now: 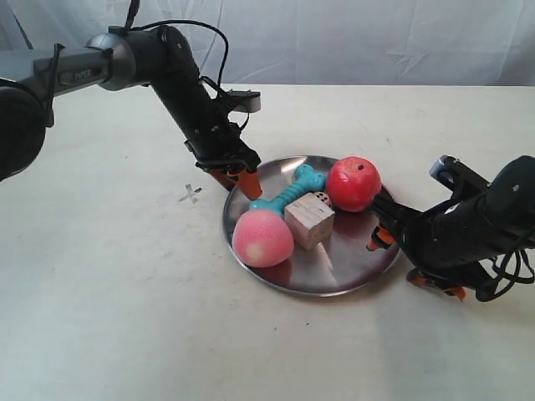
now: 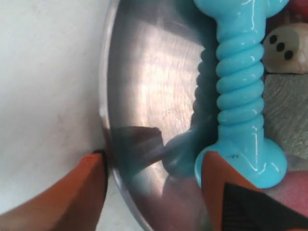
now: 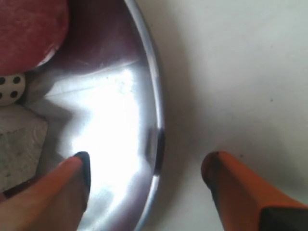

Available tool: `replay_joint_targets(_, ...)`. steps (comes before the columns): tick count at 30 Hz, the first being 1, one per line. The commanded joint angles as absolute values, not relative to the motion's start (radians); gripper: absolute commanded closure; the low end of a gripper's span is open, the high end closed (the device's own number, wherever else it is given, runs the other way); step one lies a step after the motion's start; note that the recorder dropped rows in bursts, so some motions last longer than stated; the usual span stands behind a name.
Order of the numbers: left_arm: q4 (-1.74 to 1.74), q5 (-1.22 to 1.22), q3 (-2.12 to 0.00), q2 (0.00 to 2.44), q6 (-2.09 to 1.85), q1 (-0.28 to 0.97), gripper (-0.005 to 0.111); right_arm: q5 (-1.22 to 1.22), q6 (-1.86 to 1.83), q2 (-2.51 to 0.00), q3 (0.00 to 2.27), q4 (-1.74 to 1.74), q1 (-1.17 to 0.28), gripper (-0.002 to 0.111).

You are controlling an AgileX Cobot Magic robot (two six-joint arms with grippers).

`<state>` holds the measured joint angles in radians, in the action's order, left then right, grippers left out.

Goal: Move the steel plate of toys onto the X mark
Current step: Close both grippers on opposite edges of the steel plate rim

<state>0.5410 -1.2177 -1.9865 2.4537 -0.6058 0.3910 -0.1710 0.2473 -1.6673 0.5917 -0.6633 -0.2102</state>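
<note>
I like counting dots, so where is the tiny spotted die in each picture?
Exterior view: the die sits in the middle of the steel plate, between the red apple and the wooden cube.
Left wrist view: the die shows three dots, between the teal bone and the wooden cube.
Right wrist view: the die is cut off by the picture's edge, between the red apple and the wooden cube.
Shared landmark: the wooden cube, right next to the die in all three.
</note>
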Motion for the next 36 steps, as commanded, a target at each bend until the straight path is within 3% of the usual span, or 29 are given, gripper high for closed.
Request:
replay_joint_targets(1, 0.517, -1.221, -1.987, 2.489, -0.602, 0.410, 0.051, -0.141, 0.239, -1.670, 0.590, -0.665, -0.212, 0.041)
replay_joint_targets(11, 0.521, -1.221, -1.987, 2.500, -0.575, 0.410, 0.051, -0.091, 0.239, -1.720, 0.593, -0.710, -0.218, 0.041)
replay_joint_targets(17, 0.518, -1.221, -1.987, 2.500, -0.575, 0.410, 0.051, -0.008, 0.239, -1.803, 0.593, -0.751, -0.328, 0.041)
replay_joint_targets(21, 0.518, -1.221, -1.987, 2.500, -0.575, 0.411, 0.059, 0.016, 0.239, -1.814, 0.593, -0.797, -0.350, 0.043)
replay_joint_targets(30, 0.474, -1.221, -1.987, 2.500, -0.513, 0.436, 0.107, 0.030, 0.244, -1.814, 0.593, -0.846, -0.350, 0.105)
replay_joint_targets(36, 0.461, -1.221, -1.987, 2.500, -0.497, 0.472, 0.107, 0.007, 0.244, -1.814, 0.593, -0.865, -0.350, 0.109)
